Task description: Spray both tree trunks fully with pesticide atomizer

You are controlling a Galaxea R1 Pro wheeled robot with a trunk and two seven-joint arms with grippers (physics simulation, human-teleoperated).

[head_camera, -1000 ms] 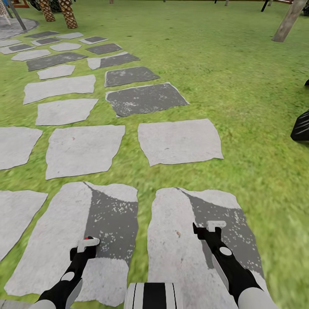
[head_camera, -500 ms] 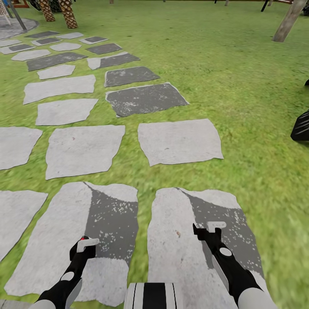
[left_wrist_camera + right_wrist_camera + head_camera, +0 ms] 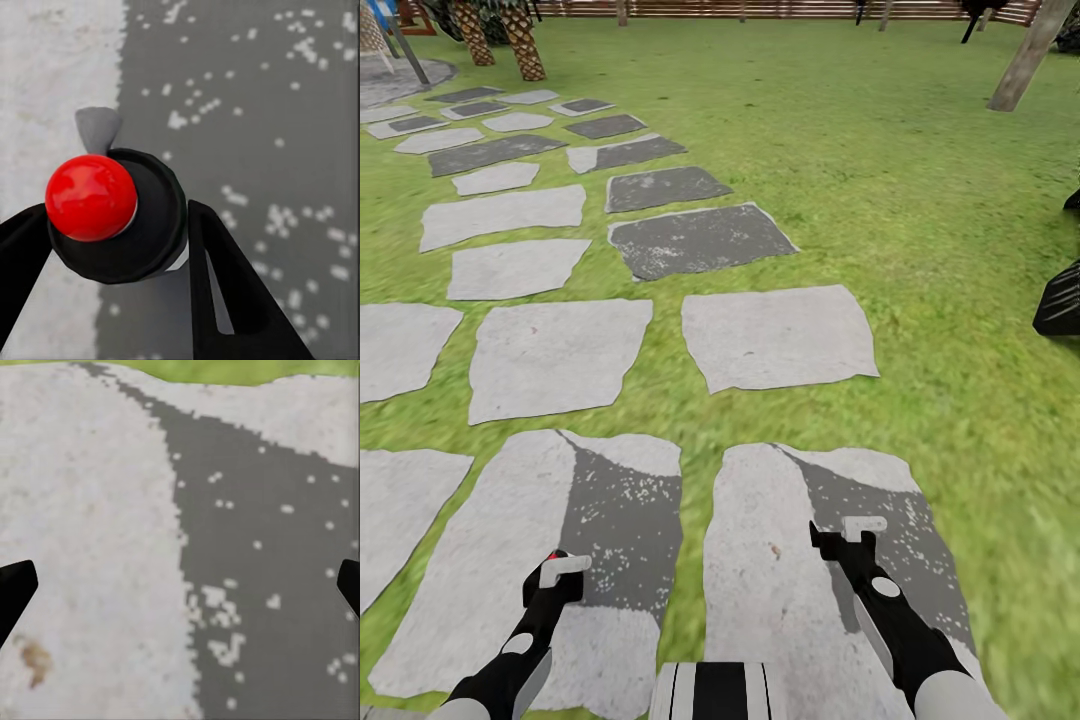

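Observation:
The pesticide atomizer (image 3: 120,217), a small black bottle with a red top, sits between the two black fingers (image 3: 229,292) of my left gripper (image 3: 112,240), which is shut on it. In the head view its red top (image 3: 557,555) peeks out at the left gripper (image 3: 560,572), low over a shadowed stone slab of the floor (image 3: 470,560). My right gripper (image 3: 852,530) hangs over the neighbouring slab, open and holding nothing, with its fingertips (image 3: 15,592) wide apart. A leaning grey-brown tree trunk (image 3: 1020,55) stands far off at the right, across the lawn.
Grey slabs (image 3: 775,335) with grass strips lead away to the far left. Two scaly palm trunks (image 3: 520,40) stand at the far left. A brown slat fence (image 3: 800,8) closes the lawn. A black object (image 3: 1060,300) lies at the right edge.
The head camera has tilted up a little, so the whole scene has slid down and the fence now shows. Both arms hold their pose, and the atomizer stays in the left gripper.

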